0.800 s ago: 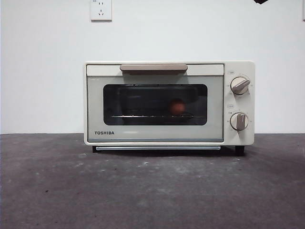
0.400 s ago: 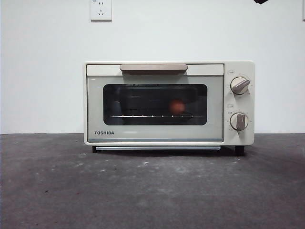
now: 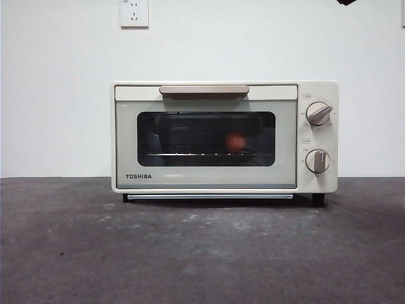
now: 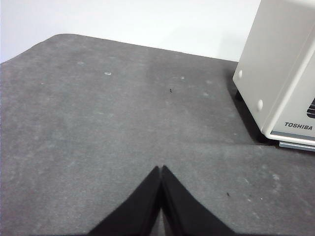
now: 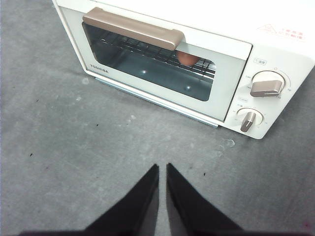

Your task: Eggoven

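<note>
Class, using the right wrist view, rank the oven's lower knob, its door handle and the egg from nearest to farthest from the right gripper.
1. Lower knob, on the oven's control panel.
2. Door handle, along the door's top edge.
3. Egg, inside on the rack, behind the glass.

The right gripper hangs over the mat before the oven.

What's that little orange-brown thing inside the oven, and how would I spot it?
Find the cream oven on the grey table. Behind its dark window, on the wire rack, right of centre, sits an egg: the only round, reddish-brown thing in there.
</note>
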Controlling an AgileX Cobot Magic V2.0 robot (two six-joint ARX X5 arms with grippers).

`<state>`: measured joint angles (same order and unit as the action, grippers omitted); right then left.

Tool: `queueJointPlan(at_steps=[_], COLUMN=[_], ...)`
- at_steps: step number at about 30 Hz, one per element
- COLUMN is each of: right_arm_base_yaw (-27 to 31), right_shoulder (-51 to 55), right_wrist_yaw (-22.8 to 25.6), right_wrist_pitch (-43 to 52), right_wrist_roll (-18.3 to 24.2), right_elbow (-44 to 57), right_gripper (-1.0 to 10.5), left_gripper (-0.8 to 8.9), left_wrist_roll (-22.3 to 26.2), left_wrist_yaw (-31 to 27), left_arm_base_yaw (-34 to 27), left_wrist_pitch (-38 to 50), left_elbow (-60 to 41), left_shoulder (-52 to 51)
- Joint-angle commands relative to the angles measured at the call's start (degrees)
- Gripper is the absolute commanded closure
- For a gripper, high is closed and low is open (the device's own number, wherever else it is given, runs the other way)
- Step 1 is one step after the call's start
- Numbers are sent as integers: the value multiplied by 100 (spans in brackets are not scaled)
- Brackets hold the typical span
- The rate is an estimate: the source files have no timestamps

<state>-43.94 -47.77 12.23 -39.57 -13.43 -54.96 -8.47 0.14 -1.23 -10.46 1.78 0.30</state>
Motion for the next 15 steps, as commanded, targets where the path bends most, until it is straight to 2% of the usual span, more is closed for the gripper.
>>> queueJointPlan(at_steps=[1, 5, 7, 9, 11, 13, 15], right_arm_base_yaw=[-55, 28, 361, 824, 1421, 2116, 2684], right_shoulder=[-37, 26, 280, 496, 793, 1207, 1582], right_wrist_yaw=[26, 177, 498, 468, -28, -726, -1154], right_wrist_pitch=[57, 85, 149, 393, 787, 1241, 1652], right_wrist_roll=[2, 199, 243, 282, 284, 332, 417], right_elbow=[-77, -77, -57, 55, 317, 752, 1196], right_gripper=[940, 940, 940, 940, 940, 940, 940], left_gripper=[806, 806, 806, 806, 806, 806, 806], left_wrist_roll=[-17, -17, -17, -17, -17, -17, -17], left_wrist_yaw=[42, 42, 42, 42, 42, 42, 42], left_arm_base_yaw=[-4, -4, -2, -4, -4, -2, -2], left_wrist_pitch=[-24, -24, -24, -24, -24, -24, -24], left_elbow=[-155, -155, -155, -155, -155, -155, -155], left_shoulder=[-11, -11, -11, -11, -11, -11, -11])
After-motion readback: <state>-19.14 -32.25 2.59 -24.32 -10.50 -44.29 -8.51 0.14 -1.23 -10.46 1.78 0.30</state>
